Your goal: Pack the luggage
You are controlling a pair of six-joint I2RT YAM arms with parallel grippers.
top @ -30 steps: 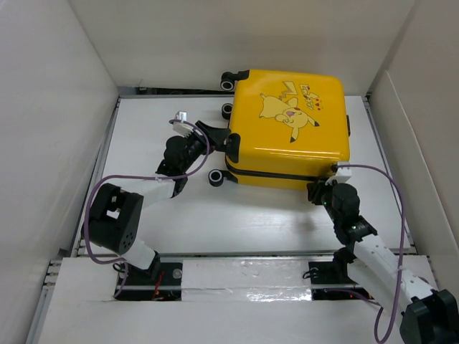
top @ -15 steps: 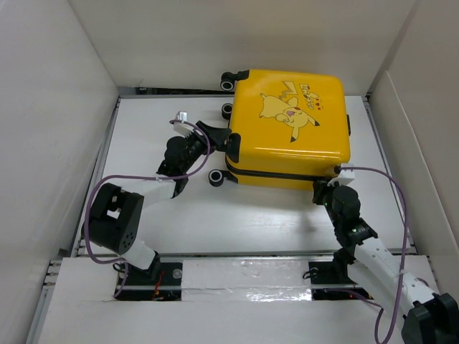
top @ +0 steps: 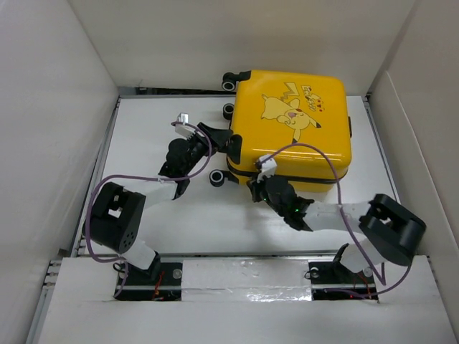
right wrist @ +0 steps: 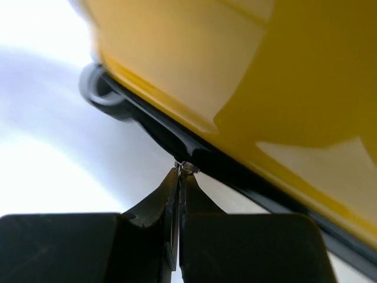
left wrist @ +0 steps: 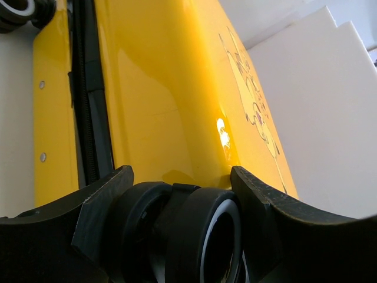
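Robot lab test cell. Plain white panels [top: 50, 107] standing on left, back and right of white table [top: 158, 129], boxing it in. Metal rails [top: 237, 254] running along table edges. Two robot arms sitting bolted side by side at near edge: left arm [top: 115, 222], right arm [top: 391, 229]. Purple cables [top: 87, 222] looping loose off both arms. Shiny tape [top: 244, 276] covering near board between arm bases.

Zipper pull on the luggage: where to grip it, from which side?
Pinch the thin metal pull by its flat faces, coming in low from the near side: it sticks out of the zipper band on the near wall of the luggage. The right gripper is shut on it that way.
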